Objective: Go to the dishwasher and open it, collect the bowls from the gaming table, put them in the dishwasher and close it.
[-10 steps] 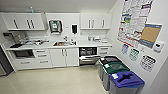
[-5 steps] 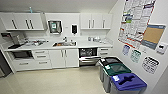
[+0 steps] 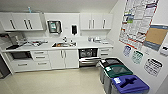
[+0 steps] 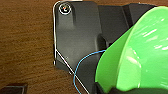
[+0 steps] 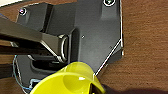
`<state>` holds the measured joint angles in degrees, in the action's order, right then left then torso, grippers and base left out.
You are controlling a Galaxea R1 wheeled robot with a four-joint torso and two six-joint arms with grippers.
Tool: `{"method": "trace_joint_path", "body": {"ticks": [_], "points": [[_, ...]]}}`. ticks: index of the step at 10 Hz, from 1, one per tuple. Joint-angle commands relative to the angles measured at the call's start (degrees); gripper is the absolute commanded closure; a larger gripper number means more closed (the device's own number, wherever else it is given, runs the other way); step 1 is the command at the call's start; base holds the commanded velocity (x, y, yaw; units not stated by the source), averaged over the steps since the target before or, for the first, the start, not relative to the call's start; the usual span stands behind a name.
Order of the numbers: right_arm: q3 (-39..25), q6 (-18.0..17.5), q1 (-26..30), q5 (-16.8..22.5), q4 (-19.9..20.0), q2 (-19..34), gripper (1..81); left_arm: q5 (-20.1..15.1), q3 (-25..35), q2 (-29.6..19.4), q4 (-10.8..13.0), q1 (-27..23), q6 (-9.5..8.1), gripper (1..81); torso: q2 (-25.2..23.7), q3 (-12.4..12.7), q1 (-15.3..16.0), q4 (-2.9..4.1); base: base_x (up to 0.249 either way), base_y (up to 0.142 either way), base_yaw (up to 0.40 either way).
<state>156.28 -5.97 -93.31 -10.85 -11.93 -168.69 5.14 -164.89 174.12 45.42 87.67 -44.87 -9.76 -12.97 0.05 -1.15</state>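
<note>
Under the counter, steel-fronted dishwasher (image 3: pixel 88 57) stands ajar.

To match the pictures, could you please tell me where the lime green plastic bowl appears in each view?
Head view: kitchenette, open steel-fronted dishwasher.
Left wrist view: lime green plastic bowl, large, over the dark plate.
Right wrist view: a yellow bowl instead.
Wrist views' shared landmark: wood-grain surface.

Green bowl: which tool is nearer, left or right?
Left. The left tool holds the green bowl itself; the right tool is elsewhere, holding a yellow bowl.
</note>
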Motion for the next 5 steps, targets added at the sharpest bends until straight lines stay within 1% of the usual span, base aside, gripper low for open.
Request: {"method": "trace_joint_path", "body": {"ticks": [1,5], "points": [[0.41,0.26,1.50,2.85,-0.72,0.61,81.1,-2.07,-0.17,-0.17,-0.07,-2.20,0.05,81.1,0.00,0.00,0.00,0.00,0.097,0.000,0.000],[0.41,0.26,1.41,2.85,-0.72,0.61,81.1,-2.07,-0.17,-0.17,-0.07,-2.10,0.05,81.1,0.00,0.00,0.00,0.00,0.098,0.000,0.000]]}}
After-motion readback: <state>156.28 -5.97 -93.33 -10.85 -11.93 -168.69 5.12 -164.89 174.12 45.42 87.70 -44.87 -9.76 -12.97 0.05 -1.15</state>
